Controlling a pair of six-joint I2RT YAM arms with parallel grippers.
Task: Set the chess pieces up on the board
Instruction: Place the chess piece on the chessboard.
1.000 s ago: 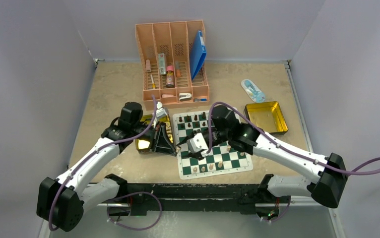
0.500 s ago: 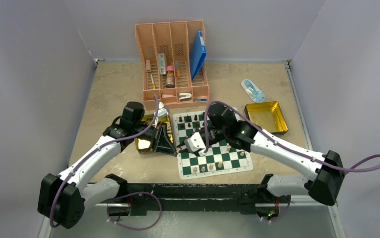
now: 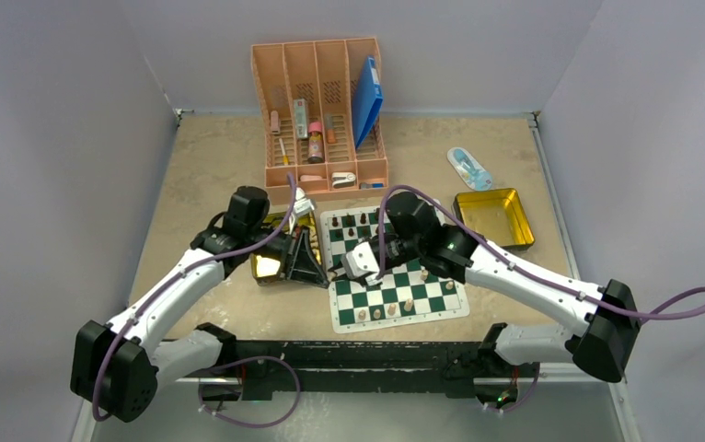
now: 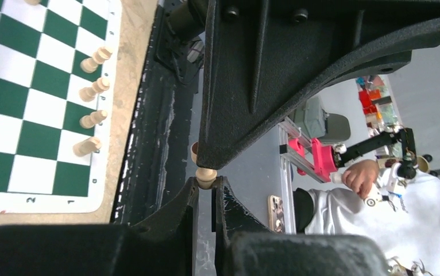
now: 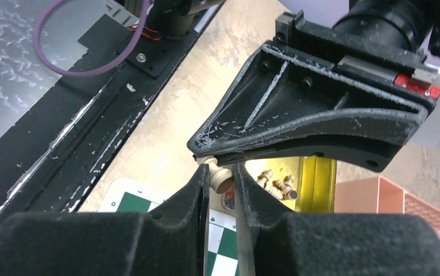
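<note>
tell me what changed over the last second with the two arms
The right gripper stayed at the board's left edge, beside the left gripper, and its jaws closed onto the pale piece that the left gripper holds. Both grippers now pinch that piece. The left arm, its grip and the other pieces on the board stayed as they were.

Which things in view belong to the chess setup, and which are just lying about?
Job: board, held pale pawn, row of pale pawns, left gold tin with loose pieces.
Lying about: pink organiser, blue folder, right gold tin, blue packet.
</note>
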